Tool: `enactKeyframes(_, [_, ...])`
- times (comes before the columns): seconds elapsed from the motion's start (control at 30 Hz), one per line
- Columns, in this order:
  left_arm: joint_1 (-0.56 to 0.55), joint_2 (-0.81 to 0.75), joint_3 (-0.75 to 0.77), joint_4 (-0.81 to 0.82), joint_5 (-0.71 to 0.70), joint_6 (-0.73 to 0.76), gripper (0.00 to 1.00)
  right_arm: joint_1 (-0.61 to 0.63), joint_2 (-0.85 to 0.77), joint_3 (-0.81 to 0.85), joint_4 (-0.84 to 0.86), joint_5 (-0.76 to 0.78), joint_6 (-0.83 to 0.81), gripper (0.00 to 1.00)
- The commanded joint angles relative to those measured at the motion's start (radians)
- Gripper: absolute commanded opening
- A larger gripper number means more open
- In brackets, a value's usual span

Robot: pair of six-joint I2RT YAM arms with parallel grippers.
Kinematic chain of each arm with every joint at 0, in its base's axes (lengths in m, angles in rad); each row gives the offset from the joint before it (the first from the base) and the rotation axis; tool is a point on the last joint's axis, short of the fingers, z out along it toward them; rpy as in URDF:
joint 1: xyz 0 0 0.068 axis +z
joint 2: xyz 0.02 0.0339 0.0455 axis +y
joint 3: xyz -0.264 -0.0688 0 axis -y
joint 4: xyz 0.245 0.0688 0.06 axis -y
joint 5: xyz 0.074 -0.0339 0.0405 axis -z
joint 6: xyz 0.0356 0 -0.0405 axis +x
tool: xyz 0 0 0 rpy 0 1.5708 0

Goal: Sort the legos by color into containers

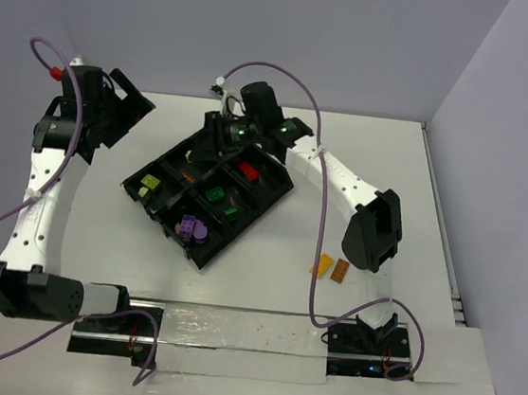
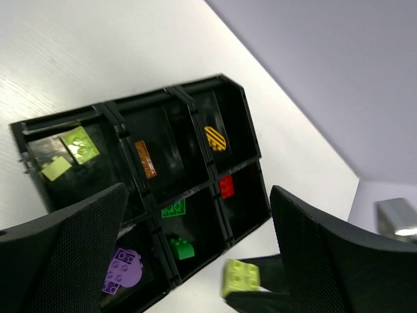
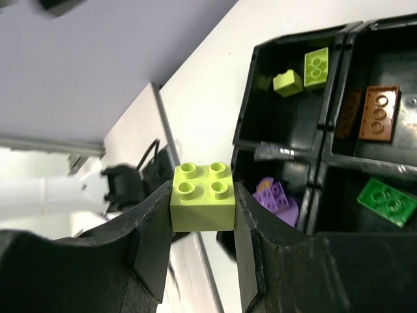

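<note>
White table (image 1: 391,174), grey walls. Right jaws are clenching a lime brick (image 3: 202,195), raised beside the edge of the tray (image 3: 246,98). Releasing here is risking a miss, or a drop among the purple pieces (image 3: 277,195). Left jaws are hanging released, away from the tray.

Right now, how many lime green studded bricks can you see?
3. Two lime plastic studded bricks lie in one end compartment of the black plastic divided tray; the third is clamped in the right jaws. Tray walls may hide more.
</note>
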Motion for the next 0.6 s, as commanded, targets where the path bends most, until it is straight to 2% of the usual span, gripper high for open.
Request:
enactKeyframes(0.0, [-0.012,-0.097,0.048,-0.089,-0.174,-0.045,0.98,0.060,0.055,0.016,0.136,0.143,0.073,0.00])
enactKeyframes(0.13, [-0.011,-0.195,0.057,-0.128,-0.228,-0.059,0.99,0.092,0.092,-0.032,0.246,0.251,0.161,0.00])
enactKeyframes(0.27, [-0.011,-0.250,0.063,-0.146,-0.258,-0.057,0.99,0.116,0.158,0.024,0.255,0.333,0.151,0.00])
enactKeyframes(0.57, [-0.011,-0.211,0.068,-0.181,-0.193,-0.023,0.99,0.152,0.305,0.152,0.220,0.368,0.149,0.09])
